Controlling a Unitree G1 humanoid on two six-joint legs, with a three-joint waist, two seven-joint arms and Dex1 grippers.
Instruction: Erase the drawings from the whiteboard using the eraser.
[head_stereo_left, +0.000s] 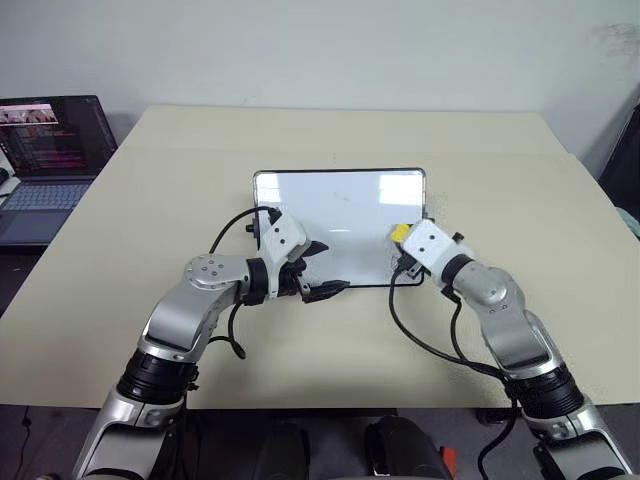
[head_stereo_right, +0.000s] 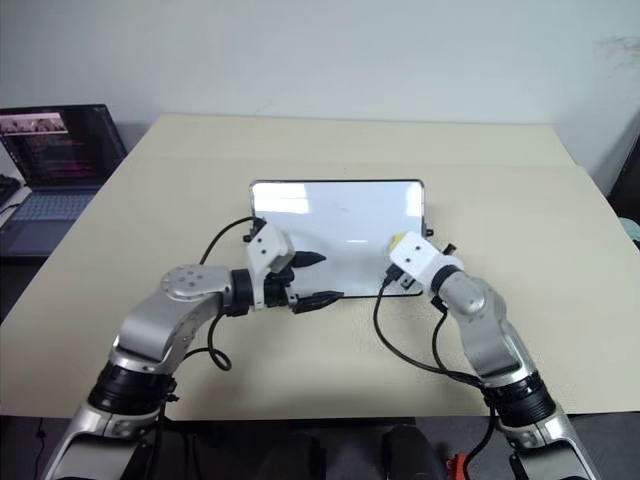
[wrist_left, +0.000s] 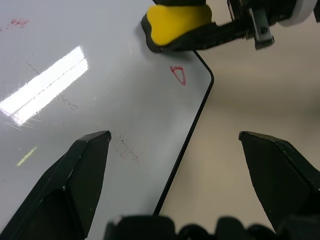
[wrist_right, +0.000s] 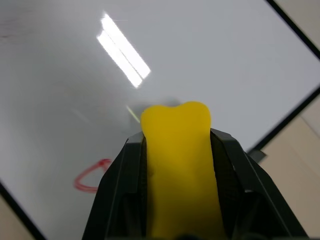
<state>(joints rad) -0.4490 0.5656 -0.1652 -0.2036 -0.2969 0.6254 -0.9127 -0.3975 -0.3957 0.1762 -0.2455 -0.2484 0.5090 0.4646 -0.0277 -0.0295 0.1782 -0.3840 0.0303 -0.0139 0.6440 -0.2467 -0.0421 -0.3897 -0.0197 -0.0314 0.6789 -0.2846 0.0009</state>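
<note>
The whiteboard (head_stereo_left: 340, 205) lies flat in the middle of the table. A small red triangle drawing (wrist_left: 178, 75) sits near the board's front right corner, also seen as the triangle (wrist_right: 92, 175) in the right wrist view. My right gripper (wrist_right: 176, 137) is shut on the yellow eraser (wrist_right: 177, 165), holding the eraser (head_stereo_left: 398, 233) over the board just beside that triangle; whether it touches the board I cannot tell. My left gripper (head_stereo_left: 322, 270) is open over the board's front edge, its fingers (wrist_left: 75, 175) spread wide with nothing between them.
An open laptop (head_stereo_left: 50, 150) stands off the table's left side. The beige table (head_stereo_left: 150, 200) spreads wide around the board. Black cables loop from both wrists above the table's front part. A faint red smear (wrist_left: 20, 22) marks the board farther in.
</note>
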